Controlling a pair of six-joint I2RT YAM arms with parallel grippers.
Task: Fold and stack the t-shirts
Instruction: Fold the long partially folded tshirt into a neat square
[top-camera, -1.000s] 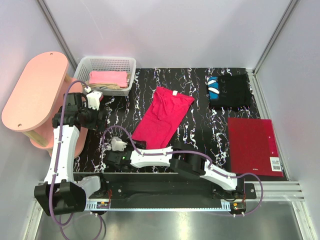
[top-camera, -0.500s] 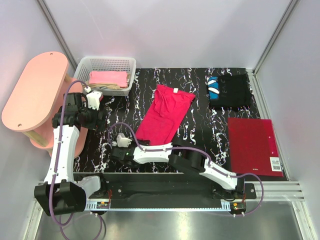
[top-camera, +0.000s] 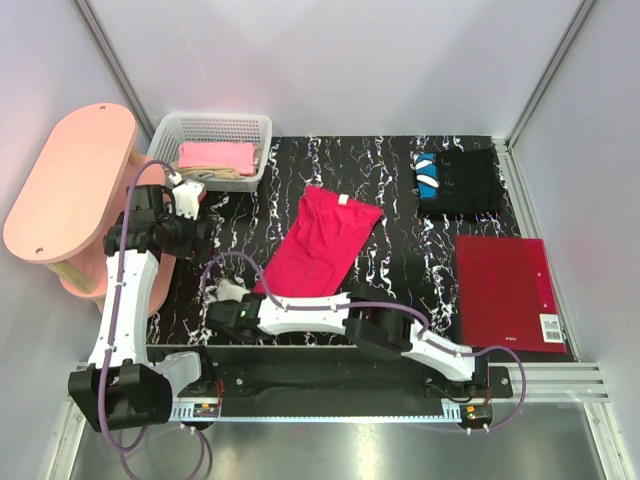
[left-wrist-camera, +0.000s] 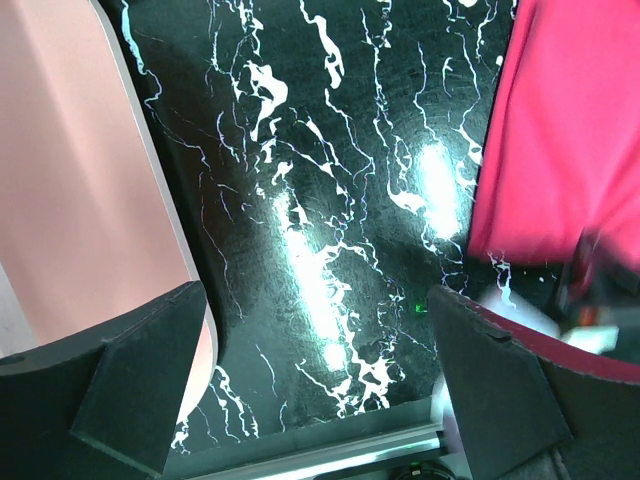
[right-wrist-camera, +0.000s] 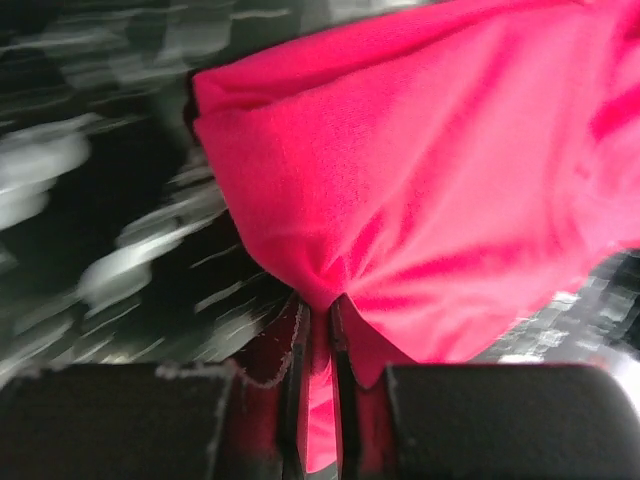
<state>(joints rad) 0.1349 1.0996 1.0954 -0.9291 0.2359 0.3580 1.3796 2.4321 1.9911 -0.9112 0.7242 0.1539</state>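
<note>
The crimson-red t-shirt (top-camera: 325, 243) lies slanted in the middle of the black marbled table (top-camera: 390, 170), neck tag at the far end. My right gripper (top-camera: 248, 302) is at its near-left hem. In the right wrist view the right gripper (right-wrist-camera: 318, 325) is shut on a pinched fold of the red t-shirt (right-wrist-camera: 430, 170). A folded black t-shirt (top-camera: 462, 182) with a blue-white patch lies at the far right. Pink (top-camera: 215, 154) and beige (top-camera: 222, 176) t-shirts sit in a white basket (top-camera: 212, 121). My left gripper (left-wrist-camera: 320, 385) hangs open over bare table, left of the red t-shirt (left-wrist-camera: 560, 130).
A pink oval side table (top-camera: 68, 180) stands at the far left, its edge (left-wrist-camera: 90, 170) close to my left fingers. A flat dark-red rectangle with a barcode label (top-camera: 505, 292) lies at the near right. The right arm stretches across the near edge of the table.
My right gripper has shut on the red t-shirt's near hem and drawn back toward the near left, dragging the shirt slightly nearer. The left arm has not moved.
</note>
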